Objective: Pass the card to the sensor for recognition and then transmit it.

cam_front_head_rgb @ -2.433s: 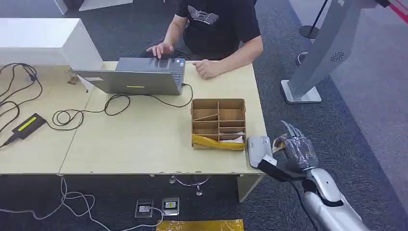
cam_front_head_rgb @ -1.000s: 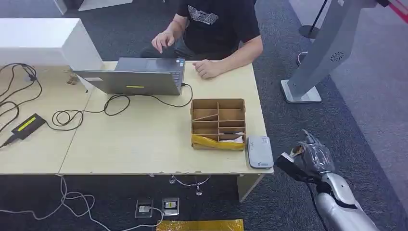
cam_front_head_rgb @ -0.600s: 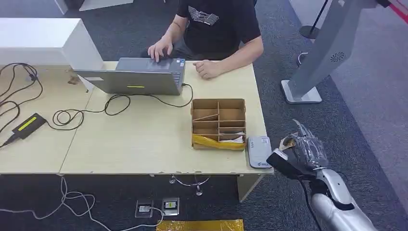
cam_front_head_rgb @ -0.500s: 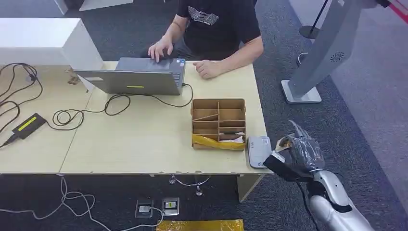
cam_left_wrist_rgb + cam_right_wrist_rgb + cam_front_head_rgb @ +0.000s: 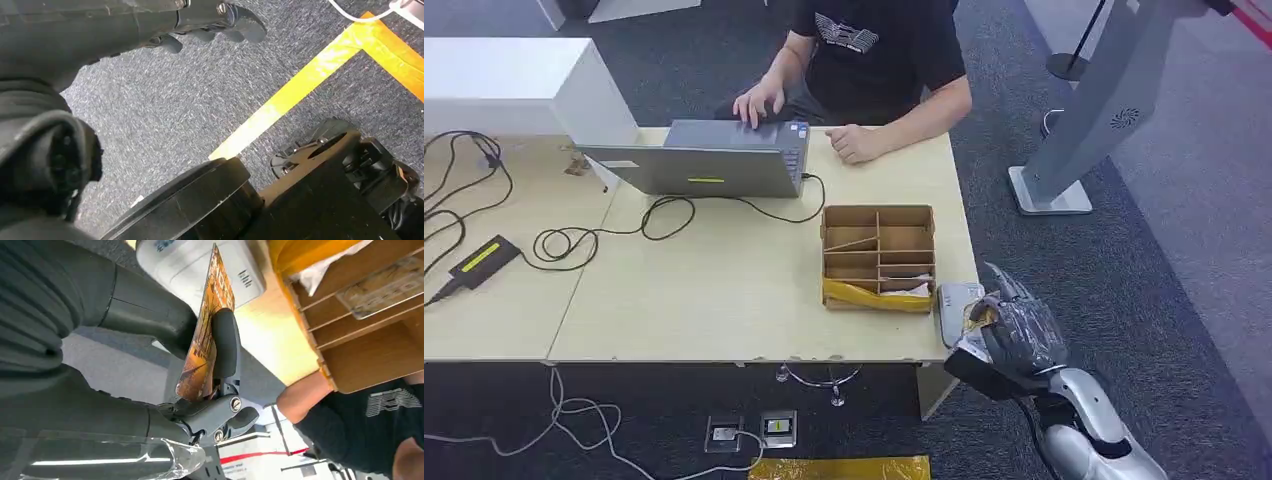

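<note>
Head view: right hand [image 5: 1016, 335] raised at the near right corner of the tabletop [image 5: 724, 300], directly over the near end of the grey sensor [image 5: 955, 300] and covering much of it. Card [image 5: 977, 314] pinched in that hand, seen as an orange sliver at the fingers' left side, above the sensor. Divided cardboard box [image 5: 879, 256] just left of the sensor, a yellow bag [image 5: 874, 296] lying along its near side. Farther back, an open laptop [image 5: 704, 160] with a black cable [image 5: 664, 215] looping across the wood. Seated behind the tabletop, a person in a black shirt [image 5: 874, 50], one hand on the laptop, the other resting on the tabletop edge. Small black device [image 5: 482, 258] at far left, grey stand [image 5: 1084, 130] on the carpet to the right.

Left wrist view: left hand [image 5: 210, 25] hanging over grey carpet [image 5: 165, 110] crossed by yellow tape [image 5: 300, 85]; dark fingers open, nothing seen in them.

Right wrist view: card [image 5: 205, 335] held edge-on between the thick thumb [image 5: 150, 315] and a dark finger [image 5: 225, 345], its tip just over the sensor's [image 5: 200, 265] pale top; contact impossible to judge. Cardboard box [image 5: 360, 315] beside it, person's forearm [image 5: 305, 395] beyond.
</note>
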